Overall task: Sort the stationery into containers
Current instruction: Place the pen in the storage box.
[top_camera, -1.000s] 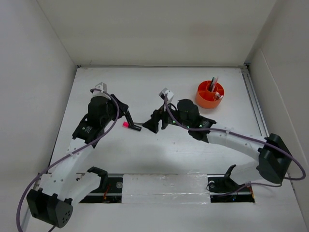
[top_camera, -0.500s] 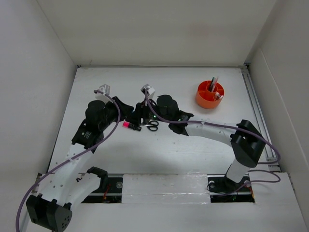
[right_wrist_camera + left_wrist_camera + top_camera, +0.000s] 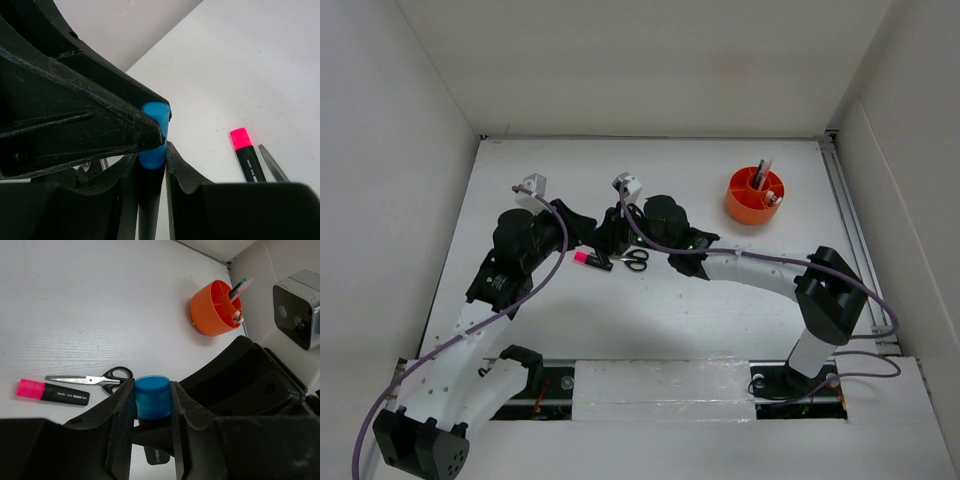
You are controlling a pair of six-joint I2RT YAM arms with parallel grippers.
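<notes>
Handover spot: The blue-capped marker (image 3: 156, 131) hung clear of the table (image 3: 100, 300), well to the left of the orange pot (image 3: 755, 197) and on its near side.
Left claw: The left gripper (image 3: 151, 405) was clenched on the marker, and the blue cap stood up between its fingers.
Right claw: The right gripper (image 3: 151, 170) had its fingers against both sides of the black barrel just under the cap, so it was grasping the same marker.
Why both held it: I took this for a pass between arms. The pot stood on the right arm's side, so the right arm looked better placed to carry the marker over.
Still on the table: The pink-capped marker (image 3: 52, 392) and the scissors (image 3: 92, 379) lay flat just beside each other, well to the left of the pot, with the scissors on the pot's side. They looked unsorted.
Pot: It stood upright, the farthest thing from the arms' bases. Pens (image 3: 239, 287) leaned in its central tube, which I judged narrow enough to prop them up.
Count: Two claws, one blue-capped marker, one pink-capped marker, one pair of scissors and one pot. At least two pens were in the tube. A small pale item sat in a side compartment, too small to name.
</notes>
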